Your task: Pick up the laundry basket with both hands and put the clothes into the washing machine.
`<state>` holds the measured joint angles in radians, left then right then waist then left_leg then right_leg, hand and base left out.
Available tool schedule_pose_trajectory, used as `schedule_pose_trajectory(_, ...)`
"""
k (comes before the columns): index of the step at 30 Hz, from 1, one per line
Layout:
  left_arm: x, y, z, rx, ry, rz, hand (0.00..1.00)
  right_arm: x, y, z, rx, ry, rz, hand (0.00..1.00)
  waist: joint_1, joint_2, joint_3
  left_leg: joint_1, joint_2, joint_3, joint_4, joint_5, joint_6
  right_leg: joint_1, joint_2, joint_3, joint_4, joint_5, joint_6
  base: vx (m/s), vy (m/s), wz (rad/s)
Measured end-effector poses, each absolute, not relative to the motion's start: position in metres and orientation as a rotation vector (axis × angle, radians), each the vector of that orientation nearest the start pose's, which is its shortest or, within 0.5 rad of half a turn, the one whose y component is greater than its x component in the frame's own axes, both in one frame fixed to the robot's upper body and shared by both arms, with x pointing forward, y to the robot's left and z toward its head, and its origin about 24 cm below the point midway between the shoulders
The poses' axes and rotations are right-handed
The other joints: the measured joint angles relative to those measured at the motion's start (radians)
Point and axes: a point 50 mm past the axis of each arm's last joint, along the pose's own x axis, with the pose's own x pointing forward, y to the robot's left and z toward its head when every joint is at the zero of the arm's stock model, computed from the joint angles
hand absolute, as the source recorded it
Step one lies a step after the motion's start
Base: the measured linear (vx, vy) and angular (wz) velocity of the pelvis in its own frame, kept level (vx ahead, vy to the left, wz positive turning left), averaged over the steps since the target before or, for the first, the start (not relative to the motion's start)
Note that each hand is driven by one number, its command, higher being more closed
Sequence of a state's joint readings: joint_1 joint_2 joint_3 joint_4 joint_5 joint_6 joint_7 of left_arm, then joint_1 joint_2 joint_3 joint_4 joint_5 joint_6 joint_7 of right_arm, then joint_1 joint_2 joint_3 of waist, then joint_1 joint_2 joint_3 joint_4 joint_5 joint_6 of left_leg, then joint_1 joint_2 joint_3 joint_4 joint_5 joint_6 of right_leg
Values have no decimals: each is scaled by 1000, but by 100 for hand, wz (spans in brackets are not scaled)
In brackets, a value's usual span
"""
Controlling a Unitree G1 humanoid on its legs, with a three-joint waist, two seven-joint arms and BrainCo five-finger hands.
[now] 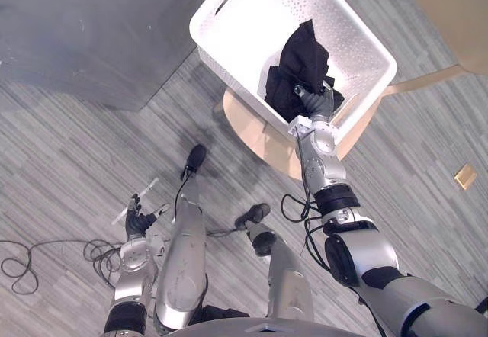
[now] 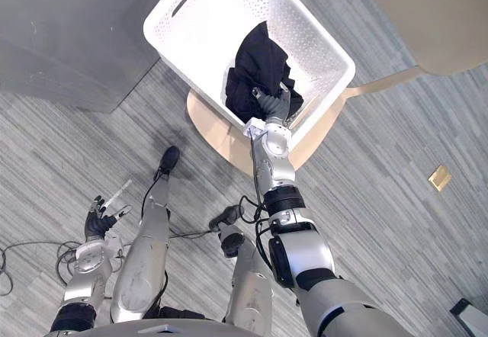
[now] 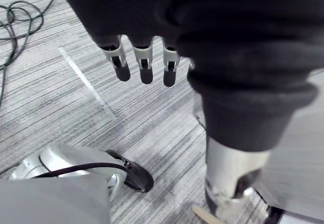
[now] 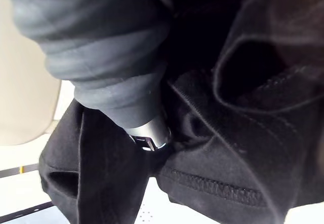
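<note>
Left eye view: a white basket (image 1: 252, 24) sits on a round pale wooden stool (image 1: 255, 127), just beside a grey unit (image 1: 91, 32); black clothes (image 1: 301, 66) lie bunched against the basket's near wall, and the rest of its inside is bare; the right hand (image 1: 319, 102) reaches over the near rim and rests in the clothes, with the arm stretched up from the lower right; right wrist view puts dark folds and a stitched hem close around that hand, with the white perforated basket floor showing under the cloth; the cloth covers much of the hand, which has hold of it; the left hand (image 1: 137, 219) hangs low at the lower left, well apart from the basket, above the grey striped floor (image 1: 76, 146); left wrist view shows its fingers (image 3: 144, 62) straight and slack, pointing down at the floor, touching nothing and holding nothing; the basket stands on the stool with neither hand on its rim or handles.
</note>
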<state>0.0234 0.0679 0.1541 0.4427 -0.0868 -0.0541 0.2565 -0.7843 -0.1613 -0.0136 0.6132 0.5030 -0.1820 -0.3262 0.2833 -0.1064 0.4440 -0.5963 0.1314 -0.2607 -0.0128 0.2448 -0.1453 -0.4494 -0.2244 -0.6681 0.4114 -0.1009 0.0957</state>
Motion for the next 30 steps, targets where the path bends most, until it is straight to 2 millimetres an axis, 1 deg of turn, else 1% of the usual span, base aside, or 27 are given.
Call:
schedule_pose_trajectory(2, 212, 222, -58, 25, 422, 451, 0, 384, -162, 158, 370, -255, -230, 100, -7, 0, 0, 24, -3, 6, -10, 5, 7, 5, -16, 6, 32, -17, -2, -20, -60, 3)
schedule_pose_trajectory(3, 209, 226, -62, 39, 444, 456, 0, 387, -167, 160, 370, -253, -238, 100, -8, 0, 0, 42, -4, 15, -13, 7, 10, 8, -23, 17, 51, -25, -3, -20, -75, -5)
schedule_pose_trajectory(6, 202, 231, -70, 35, 488, 471, 0, 386, -179, 166, 434, -277, -269, 100, -14, -1, 1, 95, -5, 35, -45, 20, 27, 30, -38, 29, 77, -37, -5, 1, -77, -4)
schedule_pose_trajectory(7, 201, 231, -72, 35, 494, 472, 0, 385, -182, 168, 449, -286, -277, 100, -15, -1, 1, 104, -7, 37, -45, 21, 27, 36, -41, 31, 82, -40, -5, 22, -58, 4)
schedule_pose_trajectory(8, 198, 232, -73, 29, 503, 476, 0, 382, -188, 177, 504, -330, -282, 100, -18, -2, 1, 127, -13, 42, -50, 21, 29, 49, -54, 36, 99, -50, -2, 21, -41, 5)
schedule_pose_trajectory(11, 191, 233, -79, 34, 531, 482, 0, 372, -190, 197, 569, -437, -255, 100, -30, -2, 1, 167, -22, 47, -63, 25, 40, 76, -70, 39, 117, -60, -1, 30, -49, 8)
schedule_pose_trajectory(12, 187, 234, -83, 33, 556, 483, 0, 365, -190, 204, 595, -489, -236, 100, -36, -3, 1, 188, -30, 50, -63, 23, 49, 95, -81, 40, 125, -67, 2, 46, -37, 11)
schedule_pose_trajectory(13, 183, 234, -88, 25, 582, 484, 0, 358, -189, 209, 633, -533, -217, 100, -39, -5, -1, 212, -40, 58, -63, 17, 75, 114, -92, 45, 132, -73, 7, 40, -24, 7)
schedule_pose_trajectory(15, 175, 234, -92, 26, 610, 483, 0, 349, -184, 210, 677, -572, -187, 100, -46, -13, -8, 240, -48, 76, -64, 7, 96, 135, -101, 53, 127, -78, 11, 9, -6, -2)
schedule_pose_trajectory(17, 162, 237, -98, 26, 650, 491, 0, 336, -181, 206, 723, -599, -149, 100, -66, -26, -58, 250, -49, 98, -64, 3, 102, 145, -103, 58, 115, -83, 17, 35, -16, -3)
schedule_pose_trajectory(19, 159, 240, -98, 17, 653, 504, 0, 327, -183, 202, 723, -613, -146, 100, -76, -30, -81, 276, -51, 106, -64, -3, 100, 177, -100, 57, 95, -76, 21, 58, -14, -7)
schedule_pose_trajectory(20, 157, 242, -97, 7, 649, 513, 0, 323, -185, 199, 722, -617, -149, 100, -82, -32, -116, 285, -51, 118, -64, -7, 94, 187, -99, 58, 78, -64, 27, 72, -7, -13)
schedule_pose_trajectory(21, 156, 243, -96, 5, 642, 517, 0, 321, -185, 199, 722, -620, -147, 100, -86, -33, -133, 291, -52, 125, -64, -10, 92, 194, -98, 59, 68, -60, 29, 90, 12, -21)
schedule_pose_trajectory(22, 155, 245, -93, -5, 622, 534, 0, 320, -185, 199, 742, -625, -130, 100, -98, -31, -160, 311, -54, 140, -64, -14, 91, 213, -95, 69, 47, -45, 36, 98, 22, -33)
schedule_pose_trajectory(23, 156, 247, -89, -12, 600, 551, 0, 319, -184, 201, 763, -636, -112, 100, -102, -31, -189, 334, -53, 162, -64, -20, 86, 226, -89, 89, 26, -34, 39, 92, 23, -39)
schedule_pose_trajectory(25, 160, 252, -79, -18, 550, 577, 0, 316, -180, 206, 779, -658, -80, 100, -111, -30, -220, 367, -52, 193, -64, -32, 80, 248, -83, 115, -4, -20, 47, 52, 16, -47)
schedule_pose_trajectory(26, 166, 256, -66, -22, 477, 597, 0, 313, -179, 211, 795, -682, -59, 100, -121, -27, -252, 397, -52, 221, -65, -42, 80, 269, -80, 139, -27, -13, 46, 52, 7, -48)
schedule_pose_trajectory(27, 168, 257, -60, -23, 447, 606, 0, 312, -179, 213, 794, -691, -50, 100, -125, -25, -263, 411, -52, 233, -65, -44, 79, 280, -78, 146, -40, -8, 46, 51, 5, -56)
schedule_pose_trajectory(28, 174, 258, -48, -19, 389, 617, 0, 311, -178, 215, 791, -703, -35, 100, -128, -19, -292, 432, -51, 259, -65, -53, 76, 291, -71, 170, -64, 8, 52, 39, 8, -46)
schedule_pose_trajectory(29, 178, 258, -41, -17, 356, 621, 0, 310, -178, 217, 790, -710, -28, 100, -132, -13, -305, 445, -51, 271, -65, -58, 76, 302, -67, 179, -79, 14, 51, 42, 15, -49)
schedule_pose_trajectory(30, 185, 258, -28, -17, 294, 623, 0, 309, -177, 220, 791, -724, -20, 100, -141, -4, -318, 463, -49, 285, -65, -62, 76, 319, -62, 192, -100, 22, 49, 30, 15, -39)
